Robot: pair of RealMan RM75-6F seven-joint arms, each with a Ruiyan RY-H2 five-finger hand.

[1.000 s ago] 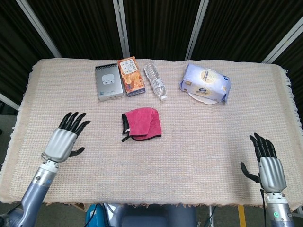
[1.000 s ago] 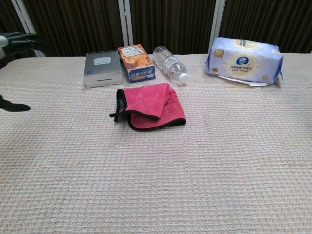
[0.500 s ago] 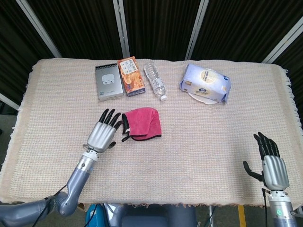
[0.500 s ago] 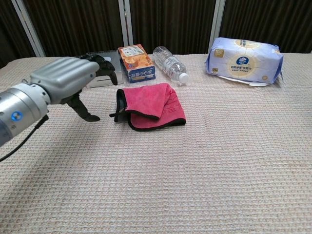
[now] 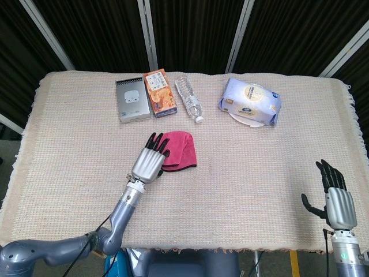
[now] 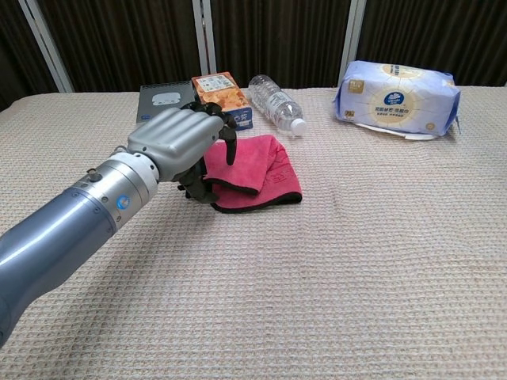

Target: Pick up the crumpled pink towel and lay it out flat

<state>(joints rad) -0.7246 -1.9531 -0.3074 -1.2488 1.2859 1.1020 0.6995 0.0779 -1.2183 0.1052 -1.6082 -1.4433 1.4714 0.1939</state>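
Observation:
The crumpled pink towel (image 5: 182,151) with dark edging lies bunched near the middle of the table, also visible in the chest view (image 6: 261,170). My left hand (image 5: 150,163) is over the towel's left edge and covers that part. In the chest view the left hand (image 6: 178,142) has its fingers (image 6: 228,136) bent downward above the cloth and its thumb low by the towel's left hem. I see no cloth lifted or pinched. My right hand (image 5: 335,199) stands at the table's near right edge, far from the towel, with fingers spread and nothing in it.
Along the back stand a grey box (image 5: 132,100), an orange carton (image 5: 159,93), a lying water bottle (image 5: 189,98) and a blue-white tissue pack (image 5: 251,101). A beige woven cloth (image 5: 248,173) covers the table.
My left hand has swept rightward from the table's left side onto the towel's left edge. The right hand has barely moved. The towel has not moved.

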